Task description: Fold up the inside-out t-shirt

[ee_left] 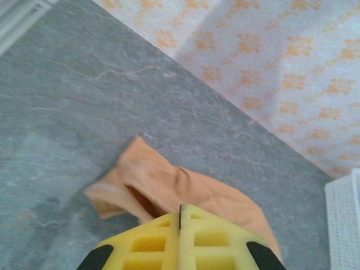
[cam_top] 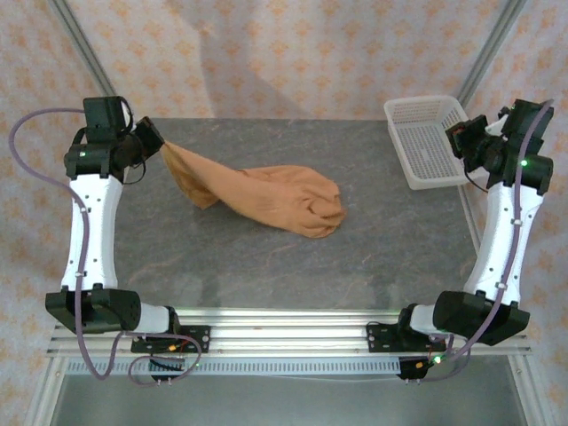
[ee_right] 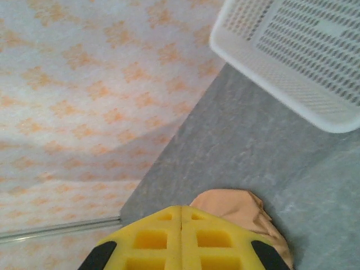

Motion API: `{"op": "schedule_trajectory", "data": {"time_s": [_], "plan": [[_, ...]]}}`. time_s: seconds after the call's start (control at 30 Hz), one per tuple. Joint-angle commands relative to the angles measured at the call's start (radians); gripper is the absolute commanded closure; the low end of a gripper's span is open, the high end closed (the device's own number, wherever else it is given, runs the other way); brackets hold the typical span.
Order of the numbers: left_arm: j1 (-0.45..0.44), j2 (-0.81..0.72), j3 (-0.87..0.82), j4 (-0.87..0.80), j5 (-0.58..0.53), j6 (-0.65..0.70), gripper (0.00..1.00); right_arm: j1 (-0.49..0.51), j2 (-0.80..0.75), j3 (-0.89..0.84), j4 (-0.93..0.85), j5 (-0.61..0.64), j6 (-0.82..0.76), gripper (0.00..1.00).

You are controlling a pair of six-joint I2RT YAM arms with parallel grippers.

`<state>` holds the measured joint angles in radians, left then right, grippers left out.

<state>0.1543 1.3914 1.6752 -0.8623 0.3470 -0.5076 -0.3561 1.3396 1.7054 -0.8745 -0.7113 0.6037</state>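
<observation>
**Item:** inside-out t-shirt (cam_top: 284, 200), tan cloth, one piece.
**Location:** on the grey stone-pattern table (cam_top: 266, 266), well apart from the white perforated basket (cam_top: 428, 146), on the side of it toward the left arm.
**Condition:** not flat. It is drawn into a long twisted rope. The end nearer the basket is bunched in a heap on the surface. The end farther from the basket tapers to a narrow point and rises off the table. No fold is made, so the task is judged to be at its opening, with spreading needed first.

**Holder:** left gripper (cam_top: 149, 138), across the table from the basket and the farthest thing from it.
**State:** yellow fingers pressed together. In the left wrist view the cloth runs out from under them, so the gripper is judged clamped on the shirt's edge. Hem or sleeve cannot be told.
**Purpose, as judged:** lifting one end lets the weight of the heap pull the cloth out straight. A twist that stays in would spoil any fold.

**Free unit:** right gripper (cam_top: 460, 140), over the basket, on the side away from the shirt.
**State:** fingers closed on nothing. In the right wrist view the tan heap lies beyond the tips, apart from them.
**Purpose, as judged:** moving to take a second corner.
</observation>
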Motion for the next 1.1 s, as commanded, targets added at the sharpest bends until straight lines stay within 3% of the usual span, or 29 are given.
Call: {"op": "schedule_trajectory", "data": {"time_s": [0.0,0.13,0.33,0.5,0.6,0.77,0.9,1.07], "plan": [[-0.056,0.043,0.086,0.035,0.069,-0.021,1.00,0.061,0.031,0.049,0.061,-0.058,0.062,1.00],[-0.127,0.054,0.001,0.074,0.081,-0.022,1.00,0.188,0.029,-0.040,0.089,0.019,0.042,1.00],[-0.147,-0.017,-0.274,0.182,0.079,-0.060,1.00,0.465,0.028,-0.343,0.205,0.205,-0.004,1.00],[-0.161,-0.034,-0.433,0.233,0.086,-0.062,1.00,0.738,0.167,-0.467,0.297,0.398,-0.047,1.00],[-0.173,-0.032,-0.486,0.252,0.087,-0.060,1.00,0.840,0.284,-0.447,0.307,0.458,-0.073,0.95],[-0.177,-0.032,-0.540,0.263,0.083,-0.048,1.00,0.943,0.423,-0.391,0.279,0.538,-0.111,0.82],[-0.177,-0.030,-0.557,0.269,0.083,-0.042,1.00,0.971,0.482,-0.375,0.285,0.541,-0.114,0.68],[-0.177,-0.028,-0.574,0.282,0.089,-0.045,1.00,0.976,0.525,-0.349,0.302,0.533,-0.102,0.64]]}}
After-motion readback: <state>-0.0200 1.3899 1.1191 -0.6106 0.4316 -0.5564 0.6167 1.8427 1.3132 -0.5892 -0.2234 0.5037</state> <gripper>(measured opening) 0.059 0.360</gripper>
